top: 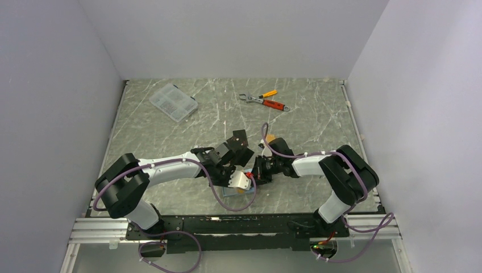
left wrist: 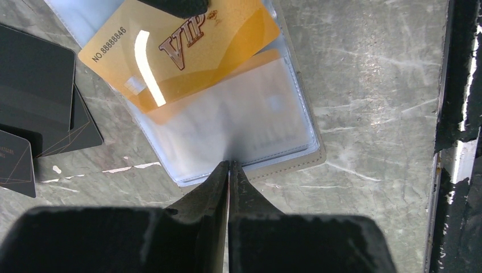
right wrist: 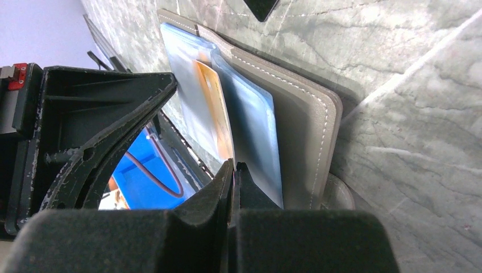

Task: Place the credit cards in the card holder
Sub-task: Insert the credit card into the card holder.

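The gold VIP card [left wrist: 182, 51] sat half inside the card holder [left wrist: 256, 119], upper centre of frame. The right gripper [right wrist: 232, 168] seemingly pinched it, and the left gripper [left wrist: 229, 168] was closed tight at the holder's lower edge. Best pushed straight, unskewed.

Your left arm [top: 165, 166] and right arm [top: 310, 164]: white link shells, bulky black joint housings [top: 122, 190]. A purple cable [top: 206, 177] runs in slack loops along each arm. White block [top: 241, 181] on the left wrist. Small green light [top: 314, 245] at the right base.

Your left gripper [left wrist: 229, 164]: matte black fingers [left wrist: 204, 190], blocky at the root and tapering to thin wedges. Your right gripper [right wrist: 233, 166]: same build, with pale scuffs along the edges.
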You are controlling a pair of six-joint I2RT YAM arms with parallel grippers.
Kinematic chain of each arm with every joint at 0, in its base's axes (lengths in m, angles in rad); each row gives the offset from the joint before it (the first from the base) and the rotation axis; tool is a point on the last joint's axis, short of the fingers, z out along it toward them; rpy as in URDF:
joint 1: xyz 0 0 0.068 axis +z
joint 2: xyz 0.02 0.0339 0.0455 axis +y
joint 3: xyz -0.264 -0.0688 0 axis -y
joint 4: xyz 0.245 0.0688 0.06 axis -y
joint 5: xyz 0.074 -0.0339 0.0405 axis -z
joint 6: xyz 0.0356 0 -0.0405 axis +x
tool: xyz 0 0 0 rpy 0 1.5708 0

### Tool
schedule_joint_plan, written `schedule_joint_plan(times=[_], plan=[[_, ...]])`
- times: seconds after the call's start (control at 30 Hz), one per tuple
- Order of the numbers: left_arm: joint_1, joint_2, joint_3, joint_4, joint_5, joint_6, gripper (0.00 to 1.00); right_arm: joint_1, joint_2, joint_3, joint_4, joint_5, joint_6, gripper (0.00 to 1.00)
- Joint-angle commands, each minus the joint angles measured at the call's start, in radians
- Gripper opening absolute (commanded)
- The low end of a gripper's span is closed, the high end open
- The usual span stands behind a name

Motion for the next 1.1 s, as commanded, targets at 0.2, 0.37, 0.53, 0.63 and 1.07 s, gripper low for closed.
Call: schedule_joint_plan(times=[0.2, 0.37, 0.53, 0.63, 1.07], plan=[[-0.02, 0.031, -0.008, -0.063, 0.037, 0.0, 0.09, 0.029, -0.012, -0.055, 0.115, 0.138, 0.085, 0.0], [-0.026, 0.032, -0.007, -0.067, 0.034, 0.001, 0.08, 0.062, 0.007, -0.036, 0.115, 0.153, 0.095, 0.0], [-0.026, 0.035, -0.005, -0.067, 0.04, 0.0, 0.08, 0.09, 0.032, -0.009, 0.107, 0.152, 0.092, 0.0], [-0.027, 0.041, -0.003, -0.065, 0.046, 0.0, 0.08, 0.107, 0.054, 0.013, 0.09, 0.146, 0.083, 0.0], [0.017, 0.02, 0.052, -0.096, 0.077, -0.017, 0.09, 0.145, 0.032, 0.061, -0.126, 0.222, -0.011, 0.2]])
